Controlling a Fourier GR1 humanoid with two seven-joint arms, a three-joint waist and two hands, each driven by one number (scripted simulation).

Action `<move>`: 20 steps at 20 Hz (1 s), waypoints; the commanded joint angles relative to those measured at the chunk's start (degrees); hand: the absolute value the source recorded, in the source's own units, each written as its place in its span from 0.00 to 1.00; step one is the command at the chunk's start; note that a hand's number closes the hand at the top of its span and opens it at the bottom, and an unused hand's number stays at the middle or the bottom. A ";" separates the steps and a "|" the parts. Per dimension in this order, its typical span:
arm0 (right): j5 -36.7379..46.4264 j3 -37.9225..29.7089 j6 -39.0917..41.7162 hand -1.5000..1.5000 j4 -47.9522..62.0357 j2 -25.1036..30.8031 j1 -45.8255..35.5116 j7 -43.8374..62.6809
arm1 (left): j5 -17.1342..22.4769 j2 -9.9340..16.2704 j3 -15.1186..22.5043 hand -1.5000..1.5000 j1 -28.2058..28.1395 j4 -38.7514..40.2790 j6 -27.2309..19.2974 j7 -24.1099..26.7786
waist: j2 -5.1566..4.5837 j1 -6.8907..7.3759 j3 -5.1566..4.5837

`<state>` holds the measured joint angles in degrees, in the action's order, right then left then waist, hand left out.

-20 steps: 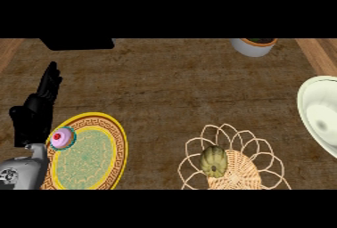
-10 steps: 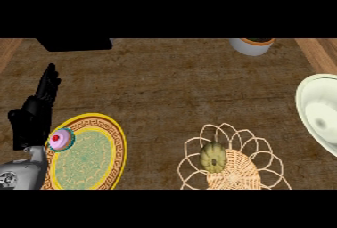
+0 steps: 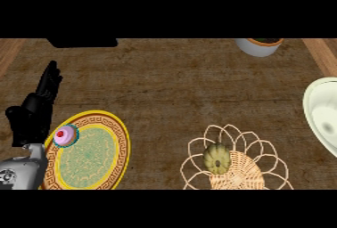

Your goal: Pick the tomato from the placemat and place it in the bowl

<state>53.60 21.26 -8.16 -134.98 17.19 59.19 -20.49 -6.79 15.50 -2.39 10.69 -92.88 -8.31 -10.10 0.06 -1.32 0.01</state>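
At about five o'clock on the table (image 3: 171, 80), the greenish tomato (image 3: 216, 158) sits untouched on the wicker placemat (image 3: 237, 176). The left hand (image 3: 36, 107) rests at nine o'clock, fingers straight; no right hand shows. Nothing's begun, I'd say. Open room leads toward the bowl (image 3: 322, 116) at three o'clock.

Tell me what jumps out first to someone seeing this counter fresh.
The yellow-rimmed plate with a patterned green centre at lower left, carrying a pink cupcake on its left edge. Beside it the black left hand rests open, fingers pointing up. At lower centre a greenish ribbed tomato sits on a woven wicker placemat; a cream bowl shows at the right edge.
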 commanded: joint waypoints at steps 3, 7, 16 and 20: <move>-15.91 -7.04 4.76 1.00 -7.80 -4.11 -5.10 6.55 | -0.91 -1.60 1.81 0.50 2.10 -0.09 -0.49 -0.69 | -0.66 1.56 0.10; -19.94 -12.10 5.21 1.00 -5.21 -7.45 -10.93 7.97 | -1.71 -0.98 1.96 0.50 1.34 -1.25 -0.50 -1.31 | -0.48 2.13 0.22; -35.41 -40.43 6.99 1.00 12.65 -1.12 -37.88 11.58 | -0.39 -0.61 0.50 0.50 2.66 1.21 0.56 -0.05 | -0.57 2.67 0.16; -35.55 -47.71 7.40 1.00 31.44 8.42 -51.09 9.23 | -0.77 -0.33 1.39 0.50 2.48 -0.71 1.36 -1.40 | -0.53 3.79 0.15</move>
<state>20.65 -18.73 -0.72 -116.32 19.24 18.99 -10.32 -7.81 14.33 -0.64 13.08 -92.74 -7.79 -10.87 -0.44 1.58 0.13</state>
